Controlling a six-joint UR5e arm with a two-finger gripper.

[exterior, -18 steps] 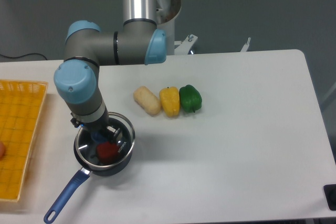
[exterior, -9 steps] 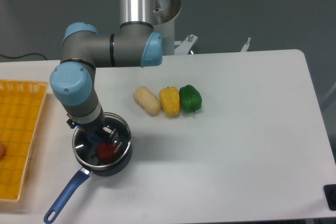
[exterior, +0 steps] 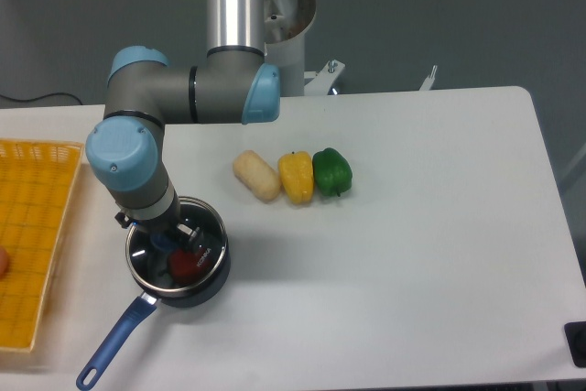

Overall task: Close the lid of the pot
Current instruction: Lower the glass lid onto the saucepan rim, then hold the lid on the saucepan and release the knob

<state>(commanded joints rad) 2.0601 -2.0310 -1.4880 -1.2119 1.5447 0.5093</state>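
The pot [exterior: 207, 282], a small dark saucepan with a long blue handle [exterior: 114, 343], stands at the front left of the white table. The lid [exterior: 219, 231], clear glass with a thin silver rim, lies over the pot's opening, roughly level with its edge. Through the glass a red object [exterior: 186, 266] shows inside the pot. My gripper [exterior: 172, 237] points straight down over the pot's centre, its fingers shut around the lid's dark blue knob, which is mostly hidden by the wrist.
A yellow mesh basket [exterior: 32, 226] lies along the left edge. A beige bread roll [exterior: 256, 176], a yellow pepper [exterior: 296, 177] and a green pepper [exterior: 331, 171] sit in a row mid-table. A black object [exterior: 577, 341] is at the front right corner.
My gripper and the lid shifted a little to the left over the pot during the first half second. Since then they have barely moved.
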